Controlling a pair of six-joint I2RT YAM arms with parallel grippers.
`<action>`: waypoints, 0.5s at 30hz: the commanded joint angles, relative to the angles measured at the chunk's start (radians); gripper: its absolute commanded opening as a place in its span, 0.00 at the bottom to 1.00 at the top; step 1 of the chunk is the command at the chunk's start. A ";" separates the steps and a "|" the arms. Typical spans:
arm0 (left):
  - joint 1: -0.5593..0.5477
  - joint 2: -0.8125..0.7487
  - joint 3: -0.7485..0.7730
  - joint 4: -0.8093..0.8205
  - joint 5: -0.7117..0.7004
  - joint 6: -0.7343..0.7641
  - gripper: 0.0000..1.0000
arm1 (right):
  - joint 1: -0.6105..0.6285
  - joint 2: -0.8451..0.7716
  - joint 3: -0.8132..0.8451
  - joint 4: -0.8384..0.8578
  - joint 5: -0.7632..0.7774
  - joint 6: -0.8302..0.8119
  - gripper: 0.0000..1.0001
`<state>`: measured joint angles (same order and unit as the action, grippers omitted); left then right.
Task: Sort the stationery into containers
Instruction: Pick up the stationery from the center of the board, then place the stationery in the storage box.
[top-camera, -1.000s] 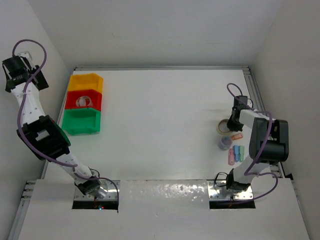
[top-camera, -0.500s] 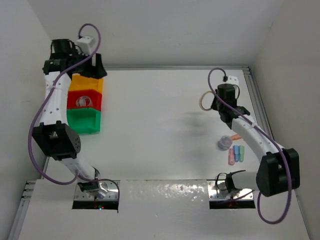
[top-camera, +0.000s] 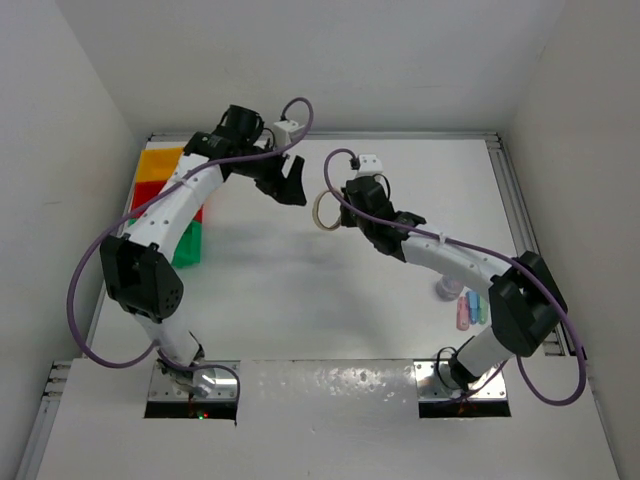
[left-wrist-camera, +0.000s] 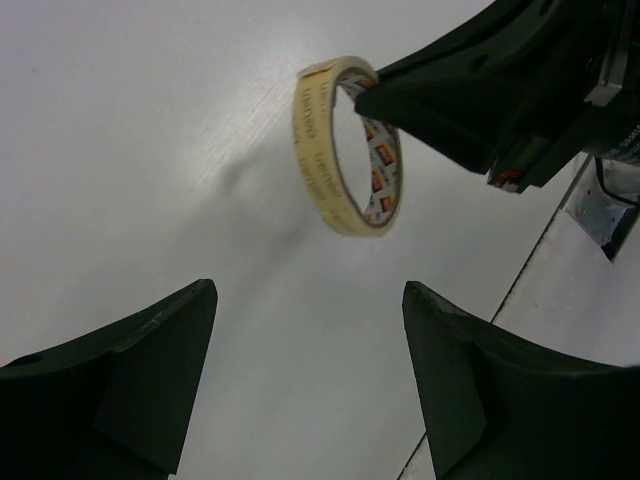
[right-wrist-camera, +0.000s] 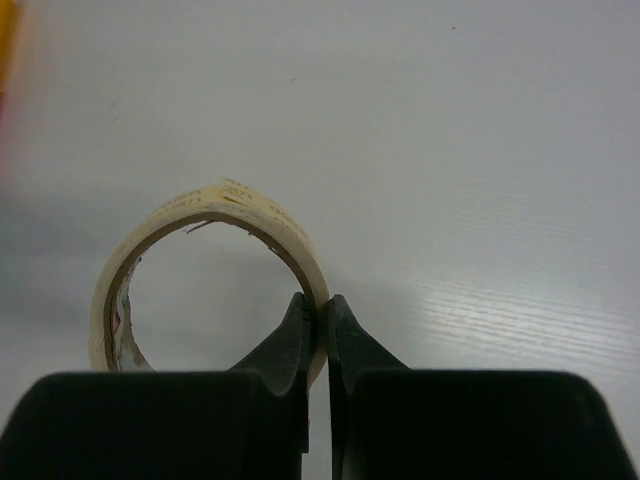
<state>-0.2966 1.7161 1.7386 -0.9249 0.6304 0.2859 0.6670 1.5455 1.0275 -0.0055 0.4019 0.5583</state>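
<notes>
My right gripper (top-camera: 336, 213) is shut on the wall of a beige tape roll (top-camera: 315, 210) and holds it above the middle of the table. The right wrist view shows the fingers pinching the ring's rim (right-wrist-camera: 250, 205) at the gripper (right-wrist-camera: 318, 318). My left gripper (top-camera: 293, 190) is open and empty, just left of the roll and facing it. In the left wrist view the roll (left-wrist-camera: 312, 150) hangs ahead of the spread gripper (left-wrist-camera: 310, 330). The yellow bin (top-camera: 158, 160), red bin (top-camera: 147, 190) and green bin (top-camera: 190, 245) stand at the far left, partly hidden by the left arm.
Pastel pink (top-camera: 462, 314), blue and green sticks (top-camera: 478, 305) lie near the right edge beside a small greyish item (top-camera: 447, 290). A metal rail (top-camera: 510, 190) runs along the table's right side. White walls enclose the table.
The right arm has carried the tape roll leftwards from the right side to the table's middle. The left arm has swung from over the bins rightwards to meet it.
</notes>
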 joint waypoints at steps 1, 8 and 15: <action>-0.044 0.014 -0.022 0.031 0.038 -0.028 0.73 | 0.035 0.011 0.080 0.068 0.020 0.029 0.00; -0.104 0.040 -0.070 0.121 -0.041 -0.112 0.70 | 0.074 0.028 0.098 0.081 0.021 0.031 0.00; -0.116 0.042 -0.083 0.146 -0.090 -0.139 0.47 | 0.082 0.011 0.082 0.091 0.026 0.041 0.00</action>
<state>-0.4011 1.7710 1.6577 -0.8318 0.5632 0.1726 0.7414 1.5703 1.0817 0.0269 0.4133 0.5797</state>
